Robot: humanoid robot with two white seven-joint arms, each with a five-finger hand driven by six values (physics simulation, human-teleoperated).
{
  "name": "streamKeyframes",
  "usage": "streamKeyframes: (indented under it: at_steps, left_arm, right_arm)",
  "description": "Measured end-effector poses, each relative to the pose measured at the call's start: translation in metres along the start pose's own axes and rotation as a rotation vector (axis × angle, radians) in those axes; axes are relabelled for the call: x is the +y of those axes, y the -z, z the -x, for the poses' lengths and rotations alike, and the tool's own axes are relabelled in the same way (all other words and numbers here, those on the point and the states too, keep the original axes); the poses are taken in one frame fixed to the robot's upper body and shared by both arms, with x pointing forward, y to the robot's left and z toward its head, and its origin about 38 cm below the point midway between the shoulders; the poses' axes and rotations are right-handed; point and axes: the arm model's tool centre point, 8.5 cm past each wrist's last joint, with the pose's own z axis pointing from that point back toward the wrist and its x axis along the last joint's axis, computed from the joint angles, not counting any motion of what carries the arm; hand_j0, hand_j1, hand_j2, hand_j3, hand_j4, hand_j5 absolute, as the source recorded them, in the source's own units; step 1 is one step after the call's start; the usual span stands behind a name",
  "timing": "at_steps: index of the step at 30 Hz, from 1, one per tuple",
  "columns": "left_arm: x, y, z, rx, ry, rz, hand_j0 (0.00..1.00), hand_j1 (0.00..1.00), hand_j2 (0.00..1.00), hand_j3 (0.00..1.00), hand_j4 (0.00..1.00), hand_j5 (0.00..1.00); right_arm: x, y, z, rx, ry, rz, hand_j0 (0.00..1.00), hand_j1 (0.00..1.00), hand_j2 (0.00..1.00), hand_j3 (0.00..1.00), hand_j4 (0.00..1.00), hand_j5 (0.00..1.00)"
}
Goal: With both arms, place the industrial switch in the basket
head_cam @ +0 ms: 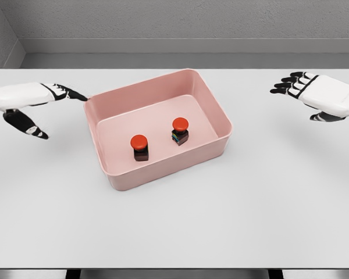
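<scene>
Two switches (140, 147) (180, 130) in basket (163, 86) | left hand (32, 104) spread, seemingly touching rim | right hand (314, 93) spread, empty

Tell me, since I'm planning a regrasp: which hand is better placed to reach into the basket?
Left, probably. The left hand is open, fingertips at the pink basket rim; the right hand is open, well clear.

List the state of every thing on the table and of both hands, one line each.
Pink basket: upright on the table, holding both switches.
Left switch: upright inside the basket, red button on top.
Right switch: upright inside the basket, red button on top.
Left hand: open, holding nothing, left of the basket.
Right hand: open, fingers spread, holding nothing, away to the basket's right.
</scene>
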Motion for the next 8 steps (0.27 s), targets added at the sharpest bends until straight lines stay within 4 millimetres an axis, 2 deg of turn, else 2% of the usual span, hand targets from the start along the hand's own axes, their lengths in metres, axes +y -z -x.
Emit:
streamKeyframes:
  at_steps: [8]
  left_arm:
    - [-0.011,-0.013,0.022,0.071,-0.041,0.008,1.0,1.0,1.0,1.0,1.0,1.0]
  right_arm:
    - [-0.002,0.0,0.0,-0.001,-0.003,0.002,1.0,1.0,1.0,1.0,1.0,1.0]
